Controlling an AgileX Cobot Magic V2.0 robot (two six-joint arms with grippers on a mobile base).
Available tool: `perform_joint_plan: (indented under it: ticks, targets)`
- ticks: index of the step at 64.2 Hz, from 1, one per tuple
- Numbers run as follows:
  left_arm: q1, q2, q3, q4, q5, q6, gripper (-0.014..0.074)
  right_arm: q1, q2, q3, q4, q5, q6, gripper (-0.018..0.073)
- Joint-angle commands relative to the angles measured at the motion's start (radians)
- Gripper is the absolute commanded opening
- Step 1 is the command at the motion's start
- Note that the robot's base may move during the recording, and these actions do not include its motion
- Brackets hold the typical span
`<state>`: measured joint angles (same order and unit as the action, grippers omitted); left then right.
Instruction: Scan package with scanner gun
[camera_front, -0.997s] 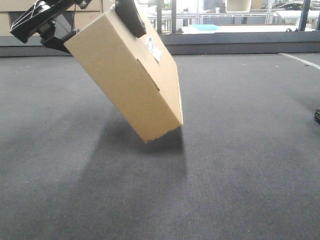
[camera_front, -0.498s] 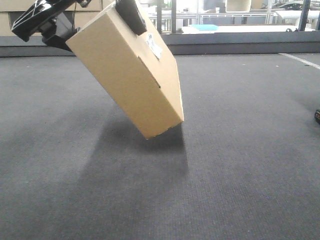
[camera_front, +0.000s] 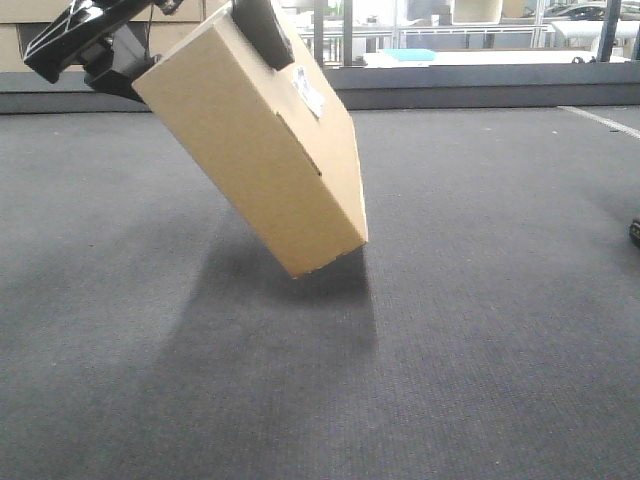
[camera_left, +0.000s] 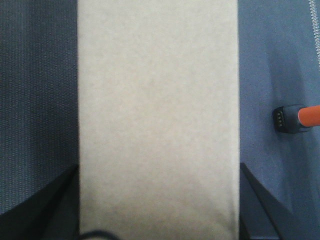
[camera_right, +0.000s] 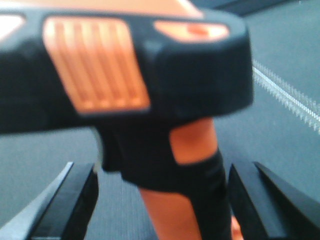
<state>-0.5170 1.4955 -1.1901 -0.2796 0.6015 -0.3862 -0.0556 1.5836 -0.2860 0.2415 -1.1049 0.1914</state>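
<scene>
Most of the front view is being filled by grey carpet (camera_front: 480, 360), which is being bounded at the far side by a dark ledge (camera_front: 480, 85). One plain brown package (camera_front: 265, 160) is being held left of centre, tilted, with its upper end raised toward the far left and its lower corner pointing down at the carpet. Whether that corner is touching the carpet cannot be told. The package is being clamped at its upper end by the left gripper (camera_front: 176, 38). One black finger (camera_front: 262, 30) is being pressed on the face that is turned to the right, and the gripper body is sitting behind the far-left face. The scanner gun (camera_right: 145, 85) is being seen well apart from the package, low at the right. Its black base and orange handle are being caught at the right edge of the left wrist view. Its handle is being straddled by the right gripper (camera_right: 165, 200), whose jaws are standing spread with the gun being held between them. A small white barcode label (camera_front: 308, 97) is being shown near the top of the package's right-facing side, with a thin dark slot (camera_front: 298, 150) below it.
</scene>
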Motion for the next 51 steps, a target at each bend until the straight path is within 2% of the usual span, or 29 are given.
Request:
perform_joint_plan:
  ticks: [1, 16, 28, 51]
  targets:
    - [-0.005, -0.004, -0.001, -0.004, -0.018, 0.014, -0.0111, -0.010, 0.005, -0.004, -0.006, -0.060, -0.008, 0.0436]
    - [-0.005, -0.004, -0.001, -0.004, -0.018, 0.016, -0.0111, -0.059, 0.030, -0.004, -0.019, -0.086, -0.008, 0.0436]
    - [-0.005, -0.004, -0.001, -0.004, -0.018, 0.016, -0.0111, -0.079, 0.032, -0.004, -0.138, -0.091, -0.008, 0.0436]
    - [-0.005, -0.004, -0.001, -0.004, -0.018, 0.016, -0.0111, -0.079, 0.036, -0.074, -0.139, -0.075, -0.008, 0.0435]
